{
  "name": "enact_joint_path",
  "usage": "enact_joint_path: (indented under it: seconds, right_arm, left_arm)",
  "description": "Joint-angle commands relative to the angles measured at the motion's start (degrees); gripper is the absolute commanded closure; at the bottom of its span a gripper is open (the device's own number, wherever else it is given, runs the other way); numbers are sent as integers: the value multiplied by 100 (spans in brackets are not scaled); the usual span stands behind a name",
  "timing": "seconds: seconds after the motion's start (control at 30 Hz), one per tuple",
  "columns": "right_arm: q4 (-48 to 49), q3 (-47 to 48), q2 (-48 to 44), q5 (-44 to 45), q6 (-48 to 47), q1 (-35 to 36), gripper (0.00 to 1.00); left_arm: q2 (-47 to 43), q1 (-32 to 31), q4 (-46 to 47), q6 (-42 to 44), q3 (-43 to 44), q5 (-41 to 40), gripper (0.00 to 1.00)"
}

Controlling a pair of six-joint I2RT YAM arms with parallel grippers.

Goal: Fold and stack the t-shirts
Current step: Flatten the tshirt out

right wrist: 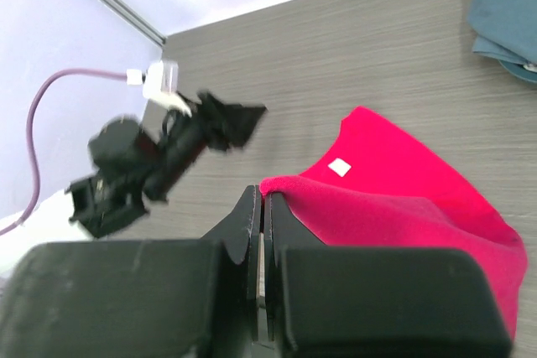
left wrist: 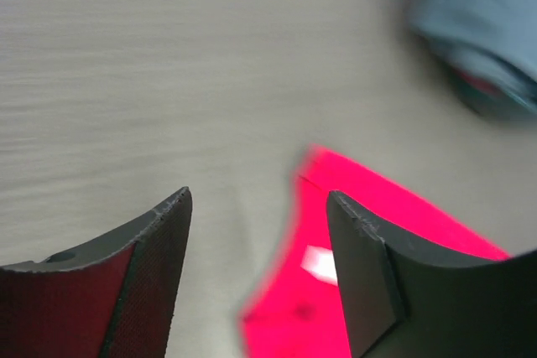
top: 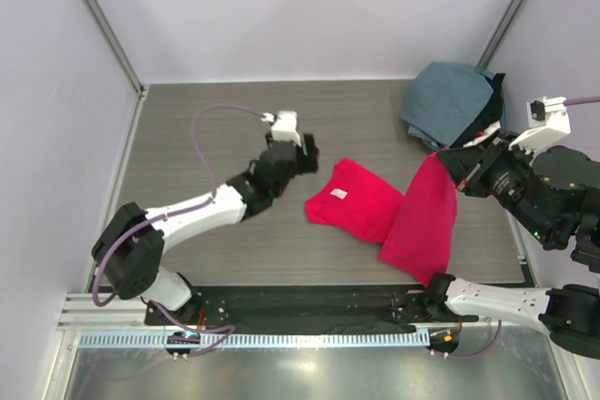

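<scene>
a grey wood-grain table (top: 206, 110) sits boxed in by pale lilac walls (top: 281, 7) on three sides, with metal posts (top: 98, 16) running up the far corners. the red t-shirt (top: 352, 199) lies a little right of the table's middle, its right part pulled up off the surface as a hanging sheet. the slate grey-blue t-shirt (top: 450, 100) is bunched in the far right corner, with a dark cloth (top: 495, 86) showing at its edge. the top view shows both arms at once: the left gripper (top: 306, 155) hangs just left of the red shirt, apart from it, and the right gripper (top: 448, 161) is at the raised edge. the right wrist view shows its fingers (right wrist: 249, 215) pinched tight on a fold of the red cloth, and a white neck label (right wrist: 339, 167). the left wrist view, blurred, shows that gripper's jaws spread wide with nothing between them but bare table, the red shirt beyond them.
</scene>
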Motion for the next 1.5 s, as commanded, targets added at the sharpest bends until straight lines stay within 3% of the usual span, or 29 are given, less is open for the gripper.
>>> enact_joint_path:
  seconds: [0.0, 0.1, 0.27, 0.4, 0.53, 0.6, 0.7, 0.8, 1.07, 1.47]
  right_arm:
    - [127, -46, 62, 163, -120, 11, 99]
    - [127, -133, 0, 234, -85, 3, 99]
    - [127, -178, -44, 234, -50, 11, 99]
    - [127, -204, -61, 286, -59, 11, 99]
    - [136, -257, -96, 287, -32, 11, 99]
    - [136, -274, -97, 278, -24, 11, 99]
    - [145, -344, -132, 295, -15, 11, 99]
    - [154, -415, -167, 330, -6, 11, 99]
    - [162, -511, -299, 375, 11, 11, 99]
    - [329, -863, -413, 287, 38, 11, 99]
  left_arm:
    - [-392, -697, 1163, 274, -542, 139, 31]
    - [-620, -1155, 1524, 458, -938, 437, 23]
    - [-647, -1332, 1517, 653, -1300, 1377, 19]
    - [-656, -1332, 1316, 48, -1616, 1485, 18]
    - [-498, -1332, 17, -1172, -1310, 844, 18]
    - [-445, -1323, -468, -1473, -1213, 685, 21]
    - [-288, -1314, -793, -1684, -1099, 527, 40]
    - [-68, -1191, -1425, -1825, -782, 578, 47]
    - [293, -1130, -1796, -2124, -720, 622, 43]
    - [1136, -910, -1252, -2142, -387, 1202, 47]
